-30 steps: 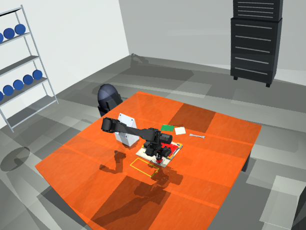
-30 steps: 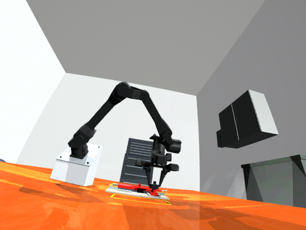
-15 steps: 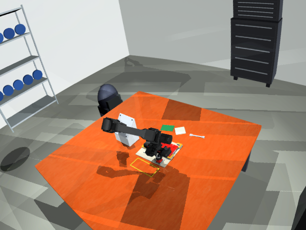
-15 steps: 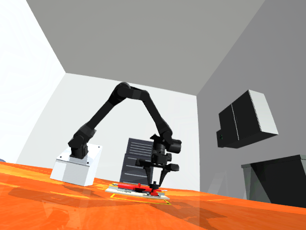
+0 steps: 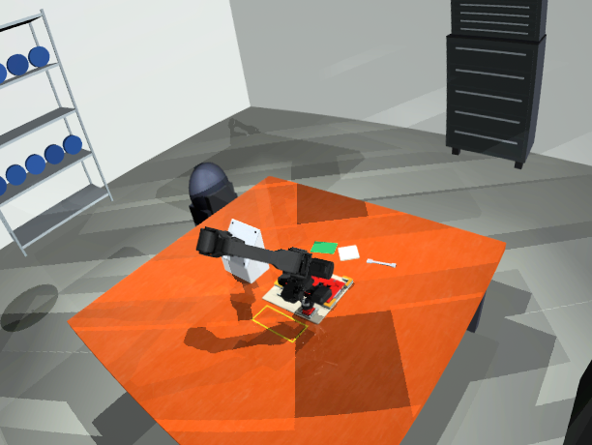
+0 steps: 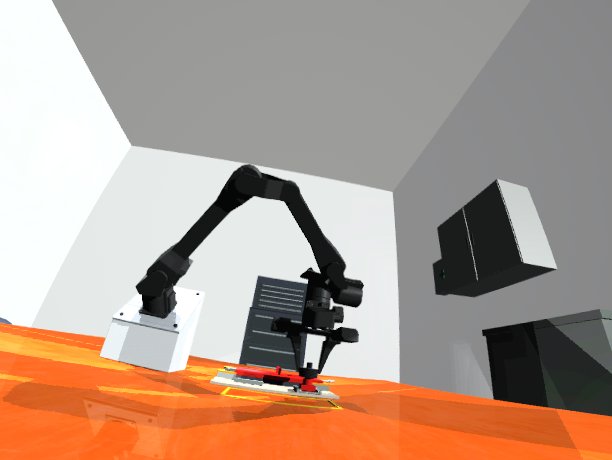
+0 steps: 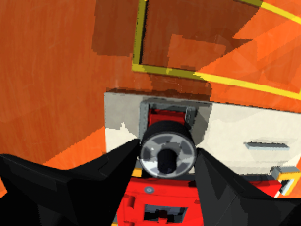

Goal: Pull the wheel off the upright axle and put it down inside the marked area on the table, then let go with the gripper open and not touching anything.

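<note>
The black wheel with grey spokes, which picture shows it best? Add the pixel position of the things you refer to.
The wrist view: the black wheel with grey spokes (image 5: 306, 305) (image 6: 308, 372) (image 7: 167, 153) faces the camera there. The exterior view shows it small and side-on; the top view shows it tiny, below the gripper (image 5: 308, 301) (image 6: 309, 371) (image 7: 166, 148).

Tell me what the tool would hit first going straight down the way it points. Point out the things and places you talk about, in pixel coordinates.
The tool (image 5: 308, 305) (image 6: 309, 372) (image 7: 166, 148), shut on the wheel (image 6: 308, 371) (image 7: 149, 153), would probably press it onto the red mount (image 6: 308, 387) (image 7: 166, 118) beneath; any gap between them is hard to judge.
</note>
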Tool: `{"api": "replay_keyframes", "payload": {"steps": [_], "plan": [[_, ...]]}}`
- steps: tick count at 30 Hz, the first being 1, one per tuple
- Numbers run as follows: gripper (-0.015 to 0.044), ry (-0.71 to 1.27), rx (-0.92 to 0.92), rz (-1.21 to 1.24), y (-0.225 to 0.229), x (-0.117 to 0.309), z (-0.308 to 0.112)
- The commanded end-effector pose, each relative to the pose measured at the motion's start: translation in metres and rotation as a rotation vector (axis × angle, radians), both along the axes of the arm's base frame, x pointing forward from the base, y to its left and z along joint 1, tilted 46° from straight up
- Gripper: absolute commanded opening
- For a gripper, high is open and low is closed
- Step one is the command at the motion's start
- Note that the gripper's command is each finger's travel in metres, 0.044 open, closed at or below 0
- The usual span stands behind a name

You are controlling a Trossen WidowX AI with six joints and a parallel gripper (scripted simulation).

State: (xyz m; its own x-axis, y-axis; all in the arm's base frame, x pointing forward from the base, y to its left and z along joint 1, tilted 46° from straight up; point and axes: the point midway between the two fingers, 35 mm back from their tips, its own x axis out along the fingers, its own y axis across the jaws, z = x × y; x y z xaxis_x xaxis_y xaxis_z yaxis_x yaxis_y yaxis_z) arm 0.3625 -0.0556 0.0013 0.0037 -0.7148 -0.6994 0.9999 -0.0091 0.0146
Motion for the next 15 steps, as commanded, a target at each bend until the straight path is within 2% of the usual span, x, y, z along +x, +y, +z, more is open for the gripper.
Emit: {"api": "replay_keyframes", "payload": {"steps": [1, 15], "plan": [[0.0, 0.004, -0.001, 0.023, 0.0109, -0.0009, 0.007], [0.0, 0.004, -0.002, 0.024, 0.0142, -0.001, 0.0102]]}}
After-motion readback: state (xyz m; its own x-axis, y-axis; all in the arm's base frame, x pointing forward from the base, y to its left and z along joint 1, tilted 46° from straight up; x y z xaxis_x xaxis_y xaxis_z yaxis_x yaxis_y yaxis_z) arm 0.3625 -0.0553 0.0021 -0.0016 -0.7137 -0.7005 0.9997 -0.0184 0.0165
